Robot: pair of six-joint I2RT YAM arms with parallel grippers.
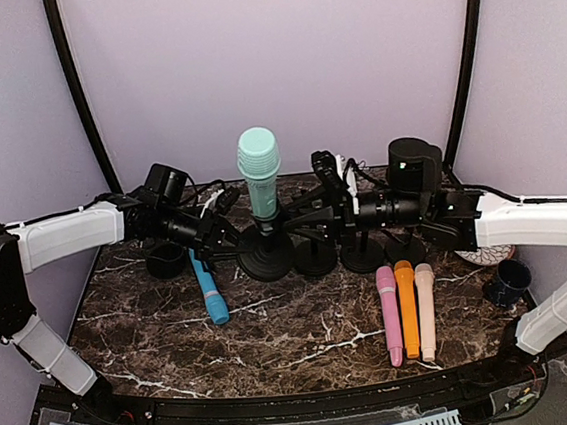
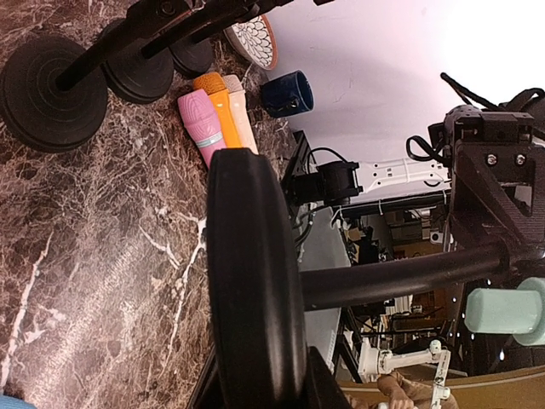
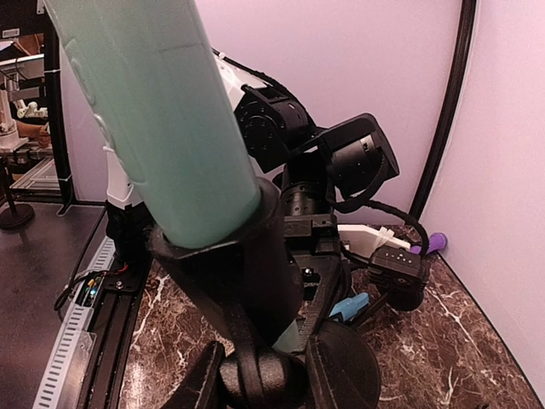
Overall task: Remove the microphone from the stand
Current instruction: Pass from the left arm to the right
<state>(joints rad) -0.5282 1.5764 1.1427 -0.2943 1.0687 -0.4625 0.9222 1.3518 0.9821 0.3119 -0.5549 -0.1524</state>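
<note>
- The mint-green microphone (image 1: pixel 259 170) is upright in the clip of a black stand (image 1: pixel 265 259), held up in the air above the marble table (image 1: pixel 305 336), left of centre; it is still seated in the clip, head up
- The right gripper (image 1: pixel 312 213) reaches in from the right, level with the clip; in the right wrist view its fingers (image 3: pixel 341 366) are closed on the clip or the lower end of the microphone's handle
- The left gripper (image 1: pixel 228 236) sits low on the stand's left side, against the edge of the round base; the left wrist view shows the base edge-on and close, with the pole running off to the right; its fingers are closed on the base
- Three more stand bases (image 1: pixel 363 255) stand in a row to the right of the first, close together
- A blue microphone (image 1: pixel 209 292) lies flat in front of the left gripper
- A pink microphone (image 1: pixel 389 315), an orange one (image 1: pixel 407 306) and a cream one (image 1: pixel 426 309) lie side by side near the right front
- A dark blue cup (image 1: pixel 508 281) and a patterned bowl (image 1: pixel 486 253) sit at the right edge; a black cup (image 1: pixel 166 260) sits under the left arm
</note>
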